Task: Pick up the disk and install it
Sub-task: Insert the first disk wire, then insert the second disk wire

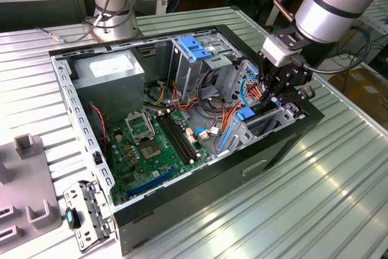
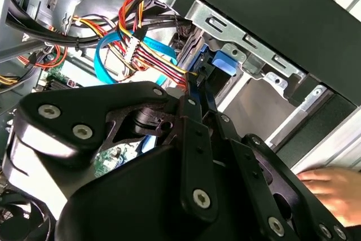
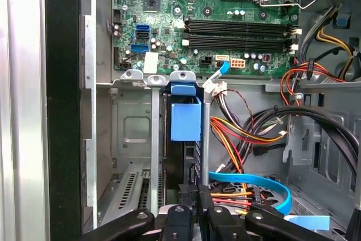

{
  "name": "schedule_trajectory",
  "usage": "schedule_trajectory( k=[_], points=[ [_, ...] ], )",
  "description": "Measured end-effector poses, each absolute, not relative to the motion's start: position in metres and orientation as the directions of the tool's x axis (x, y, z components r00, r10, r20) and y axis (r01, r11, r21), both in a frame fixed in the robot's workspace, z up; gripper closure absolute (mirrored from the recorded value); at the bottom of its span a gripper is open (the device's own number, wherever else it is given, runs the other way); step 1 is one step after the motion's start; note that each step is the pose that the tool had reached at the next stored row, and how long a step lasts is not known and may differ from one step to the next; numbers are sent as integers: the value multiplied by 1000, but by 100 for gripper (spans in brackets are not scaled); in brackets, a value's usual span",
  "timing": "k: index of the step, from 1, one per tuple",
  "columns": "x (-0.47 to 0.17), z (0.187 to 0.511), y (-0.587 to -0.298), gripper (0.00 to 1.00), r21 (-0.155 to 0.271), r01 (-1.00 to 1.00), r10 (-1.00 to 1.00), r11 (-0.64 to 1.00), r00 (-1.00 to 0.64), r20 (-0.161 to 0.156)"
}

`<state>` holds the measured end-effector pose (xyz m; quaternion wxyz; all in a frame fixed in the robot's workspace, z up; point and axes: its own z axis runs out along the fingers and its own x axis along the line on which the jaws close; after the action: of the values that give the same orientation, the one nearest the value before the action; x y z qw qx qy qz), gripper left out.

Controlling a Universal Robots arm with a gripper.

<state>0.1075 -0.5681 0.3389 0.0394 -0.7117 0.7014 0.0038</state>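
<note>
The disk (image 3: pixel 185 121) stands edge-on in a slot of the metal drive bay (image 3: pixel 132 134) at the case's front, its blue carrier tab facing up. In the exterior view its blue rail (image 1: pixel 245 115) shows in the bay at the case's right end. My gripper (image 3: pixel 198 195) hangs right over the disk's end, fingers nearly shut, tips (image 2: pixel 194 80) against the blue carrier (image 2: pixel 223 63). The carrier's edge is between the fingers. In the exterior view the gripper (image 1: pixel 271 98) reaches down into the case among the cables.
Red, yellow and blue cables (image 3: pixel 248 139) crowd the space beside the bay. The motherboard (image 1: pixel 154 144), a grey power supply box (image 1: pixel 112 77) and a tall cage with a light-blue flap (image 1: pixel 194 47) fill the case. A person's hand (image 2: pixel 333 187) rests outside the case wall.
</note>
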Motion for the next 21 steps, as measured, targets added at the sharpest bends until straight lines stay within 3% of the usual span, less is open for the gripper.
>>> schedule_trajectory(
  k=[3,4,8,10,21],
  points=[
    [108,340,-568,82,-51,-999,-998,-13,16,-61],
    [108,346,-568,76,-52,-999,-998,-13,16,-61],
    [108,355,-568,76,-52,-999,-998,-13,16,-60],
    [108,355,-568,89,-52,-999,-998,-13,16,-60],
    [108,355,-568,89,-52,-999,-998,-13,16,-60]
  ],
)
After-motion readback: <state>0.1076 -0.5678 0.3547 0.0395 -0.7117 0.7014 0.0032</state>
